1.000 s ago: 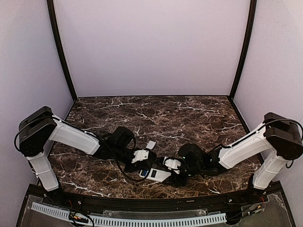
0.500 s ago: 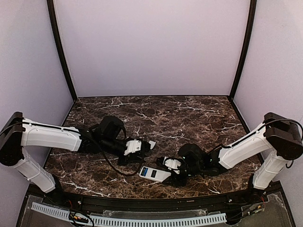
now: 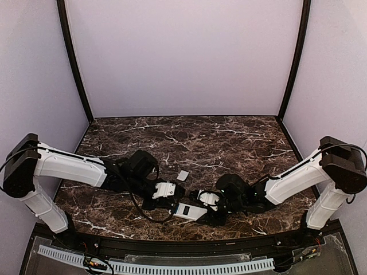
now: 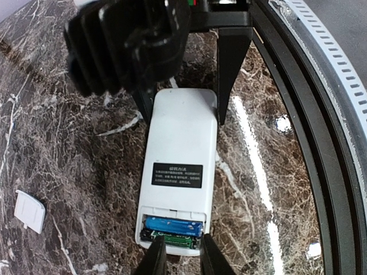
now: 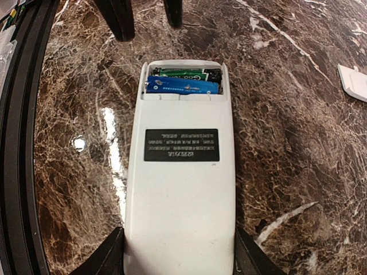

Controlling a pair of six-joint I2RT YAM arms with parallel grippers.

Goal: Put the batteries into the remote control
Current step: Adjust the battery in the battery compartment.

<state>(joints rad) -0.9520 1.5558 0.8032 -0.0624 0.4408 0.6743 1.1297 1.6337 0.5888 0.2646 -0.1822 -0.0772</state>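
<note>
The remote control [image 3: 190, 211] [image 4: 180, 143] [image 5: 180, 195] lies back up on the marble, its battery bay uncovered. Two batteries sit side by side in the bay, a blue one [image 4: 172, 226] [image 5: 182, 86] and a dark green one [image 4: 172, 238] [image 5: 183, 73]. My right gripper [image 3: 205, 212] [image 5: 179, 255] is shut on the remote's sides at the end away from the bay. My left gripper [image 3: 174, 199] [image 4: 182, 259] hovers at the bay end. Its jaws stand a little apart, with nothing between them.
A small loose white cover [image 3: 183, 175] [image 4: 30, 211] [image 5: 352, 82] lies on the marble behind the remote. The black raised rim [image 4: 304, 132] and a white perforated strip [image 3: 155, 267] run along the near edge. Pale walls close in the sides and back.
My left gripper drew back from the remote toward the cover, then returned to the bay end, its jaws parting from shut. The right gripper and remote barely moved.
</note>
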